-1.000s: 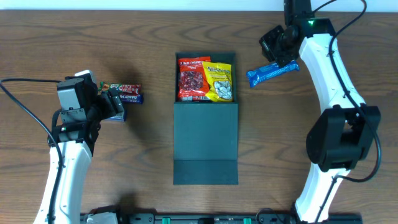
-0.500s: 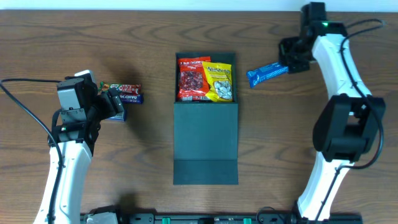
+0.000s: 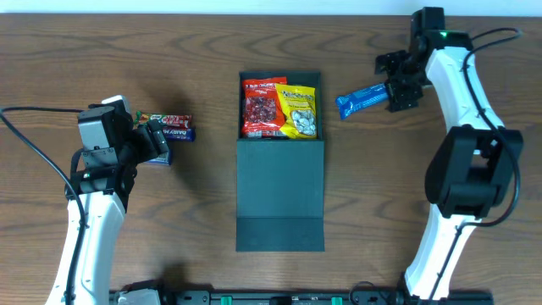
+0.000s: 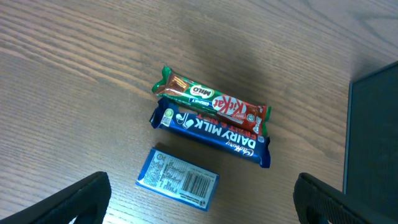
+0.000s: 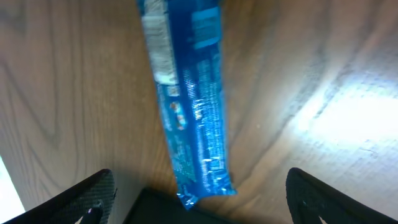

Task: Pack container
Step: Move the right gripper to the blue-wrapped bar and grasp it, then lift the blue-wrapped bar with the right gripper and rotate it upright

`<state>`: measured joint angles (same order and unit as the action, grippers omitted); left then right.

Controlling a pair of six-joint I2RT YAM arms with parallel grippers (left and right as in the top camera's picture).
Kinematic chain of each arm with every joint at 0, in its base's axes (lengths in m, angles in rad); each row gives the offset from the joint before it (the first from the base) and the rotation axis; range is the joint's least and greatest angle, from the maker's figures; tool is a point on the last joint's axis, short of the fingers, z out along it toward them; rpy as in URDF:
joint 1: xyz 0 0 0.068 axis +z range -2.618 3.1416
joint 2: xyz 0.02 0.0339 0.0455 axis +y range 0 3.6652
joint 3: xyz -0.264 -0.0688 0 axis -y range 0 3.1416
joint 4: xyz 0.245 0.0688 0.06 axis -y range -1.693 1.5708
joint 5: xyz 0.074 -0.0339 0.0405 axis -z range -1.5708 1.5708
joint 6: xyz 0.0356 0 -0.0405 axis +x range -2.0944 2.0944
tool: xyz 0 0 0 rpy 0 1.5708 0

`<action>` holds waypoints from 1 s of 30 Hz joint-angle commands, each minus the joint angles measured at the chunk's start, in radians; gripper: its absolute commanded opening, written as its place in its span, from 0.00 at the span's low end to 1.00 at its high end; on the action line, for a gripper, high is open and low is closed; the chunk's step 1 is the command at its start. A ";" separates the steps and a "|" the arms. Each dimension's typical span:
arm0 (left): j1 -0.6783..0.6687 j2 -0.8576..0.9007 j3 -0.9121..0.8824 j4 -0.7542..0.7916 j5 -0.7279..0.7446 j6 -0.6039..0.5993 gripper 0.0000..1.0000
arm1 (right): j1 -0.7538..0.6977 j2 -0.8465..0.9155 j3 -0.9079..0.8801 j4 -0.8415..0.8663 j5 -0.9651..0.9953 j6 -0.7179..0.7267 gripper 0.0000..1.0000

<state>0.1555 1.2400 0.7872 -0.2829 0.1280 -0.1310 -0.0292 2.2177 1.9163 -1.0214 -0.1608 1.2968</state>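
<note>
Two snack packets sit in the container (image 3: 279,186), a dark teal box in the middle of the table (image 3: 169,51). The red packet (image 3: 264,108) is on its left side and the yellow packet (image 3: 299,112) is beside it on the right, and together they fill the open compartment. The box's flap lid lies folded out flat on the wood, on the side nearer the arm bases.

A long blue packet (image 3: 362,99) lies on the table to the right of the box, apart from it. Its outer end lies below the widely spread fingers of the right gripper (image 3: 395,85).

To the left of the box, a Milo KitKat bar (image 4: 211,102) and a Dairy Milk bar (image 4: 211,130) lie side by side and touching. A small blue box (image 4: 178,178) sits just beside them. The left gripper (image 3: 157,142) hangs over this group with its fingers wide and nothing between them.

The surface is dark brown wood grain. A pale strip runs along its far edge.
</note>
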 commanded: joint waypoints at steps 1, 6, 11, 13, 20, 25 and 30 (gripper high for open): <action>0.001 0.003 0.027 -0.005 0.004 -0.004 0.95 | 0.032 0.047 0.000 0.016 0.029 -0.012 0.87; 0.001 0.003 0.027 -0.009 0.004 -0.004 0.95 | 0.045 0.104 0.042 0.015 0.014 -0.012 0.86; 0.001 0.003 0.027 -0.010 0.004 -0.003 0.95 | 0.046 0.152 0.166 -0.052 0.029 -0.021 0.85; 0.001 0.003 0.027 -0.010 0.003 -0.003 0.95 | 0.046 0.171 0.195 -0.077 0.029 -0.025 0.85; 0.001 0.003 0.027 -0.009 0.003 -0.003 0.95 | 0.050 0.223 0.213 -0.098 0.011 -0.039 0.83; 0.001 0.003 0.027 -0.009 0.003 -0.003 0.95 | 0.049 0.226 0.213 -0.096 0.015 -0.039 0.80; 0.001 0.003 0.027 -0.009 0.003 -0.003 0.95 | 0.047 0.235 0.213 -0.097 0.014 -0.046 0.75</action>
<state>0.1555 1.2400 0.7872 -0.2886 0.1280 -0.1310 0.0151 2.4416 2.1197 -1.1145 -0.1539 1.2659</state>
